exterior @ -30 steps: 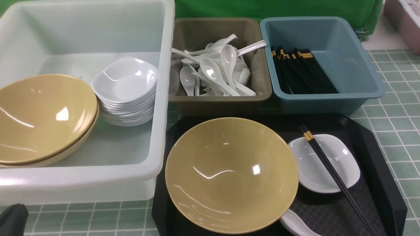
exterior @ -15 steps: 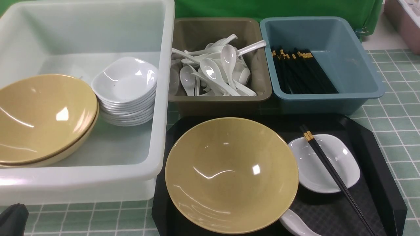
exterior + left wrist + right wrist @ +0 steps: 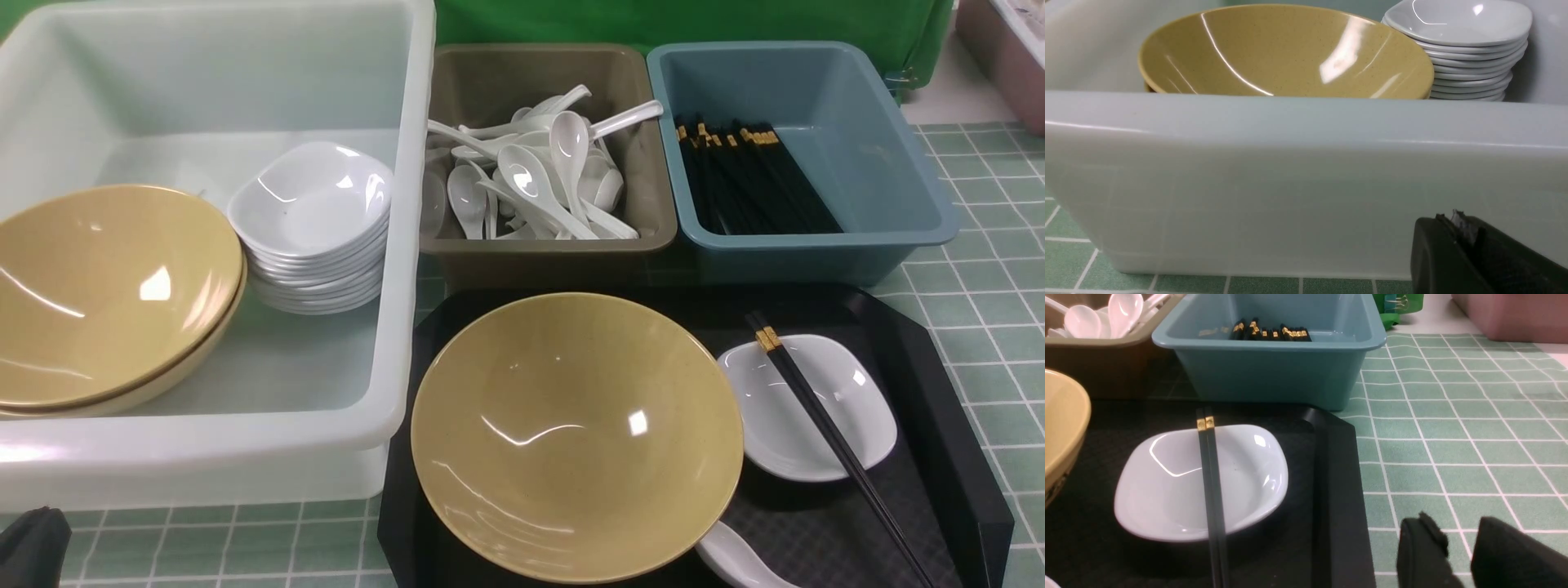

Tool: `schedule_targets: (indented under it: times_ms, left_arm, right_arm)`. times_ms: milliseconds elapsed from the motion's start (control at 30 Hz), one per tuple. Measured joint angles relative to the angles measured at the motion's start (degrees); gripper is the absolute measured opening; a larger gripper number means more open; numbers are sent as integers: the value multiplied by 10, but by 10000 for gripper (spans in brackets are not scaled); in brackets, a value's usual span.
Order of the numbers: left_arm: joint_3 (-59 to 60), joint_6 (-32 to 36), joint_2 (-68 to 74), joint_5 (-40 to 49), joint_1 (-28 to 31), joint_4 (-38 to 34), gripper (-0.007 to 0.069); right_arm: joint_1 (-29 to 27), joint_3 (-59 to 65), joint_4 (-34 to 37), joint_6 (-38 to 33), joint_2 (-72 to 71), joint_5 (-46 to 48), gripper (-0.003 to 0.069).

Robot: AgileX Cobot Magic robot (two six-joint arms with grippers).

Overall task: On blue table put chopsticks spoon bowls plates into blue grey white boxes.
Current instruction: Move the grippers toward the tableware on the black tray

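On the black tray [image 3: 922, 384] sit a tan bowl [image 3: 575, 437], a white plate [image 3: 767, 416] with a pair of chopsticks [image 3: 824, 429] lying across it, and a white spoon [image 3: 735, 563] at the near edge. The white box [image 3: 245, 457] holds stacked tan bowls [image 3: 106, 294] and stacked plates [image 3: 314, 220]. The grey box [image 3: 547, 253] holds spoons, the blue box [image 3: 882, 163] chopsticks. My left gripper [image 3: 1457, 218] is shut and empty, low beside the white box's near wall [image 3: 1290, 183]. My right gripper [image 3: 1457, 535] is slightly open and empty above the table, right of the tray [image 3: 1339, 477].
The teal tiled table [image 3: 980, 310] shows to the right of the tray and the blue box. A pinkish container [image 3: 1004, 57] stands at the far right. A green backdrop runs behind the boxes.
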Motion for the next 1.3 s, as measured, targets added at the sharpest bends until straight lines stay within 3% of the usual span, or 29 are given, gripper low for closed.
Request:
schedule_targets:
  times_ms: [233, 367, 400, 567, 633, 700, 933, 1033, 1133, 1300]
  left_arm:
    - [0, 0, 0, -20, 0, 26, 1]
    - [0, -52, 0, -44, 0, -69, 1]
    - [0, -107, 0, -60, 0, -162, 1]
    - [0, -235, 0, -78, 0, -413, 1]
    - [0, -247, 0, -77, 0, -463, 1]
    - [0, -251, 0, -77, 0, -476, 1]
    - [0, -251, 0, -79, 0, -515, 1]
    - [-24, -218, 0, -64, 0, -515, 1]
    - [-83, -128, 0, -54, 0, -497, 1]
    - [-179, 52, 1, -14, 0, -428, 1]
  right_arm:
    - [0, 0, 0, 0, 0, 0, 237]
    - [0, 0, 26, 64, 0, 0, 237]
    - [0, 0, 62, 130, 0, 0, 237]
    - [0, 0, 175, 456, 0, 0, 237]
    - [0, 0, 189, 526, 0, 2, 237]
    - [0, 0, 190, 535, 0, 2, 237]
    - [1, 0, 191, 413, 0, 1, 237]
    - [9, -1, 195, 351, 0, -5, 235]
    - [24, -32, 196, 285, 0, 8, 209]
    - [51, -140, 195, 126, 43, 51, 83]
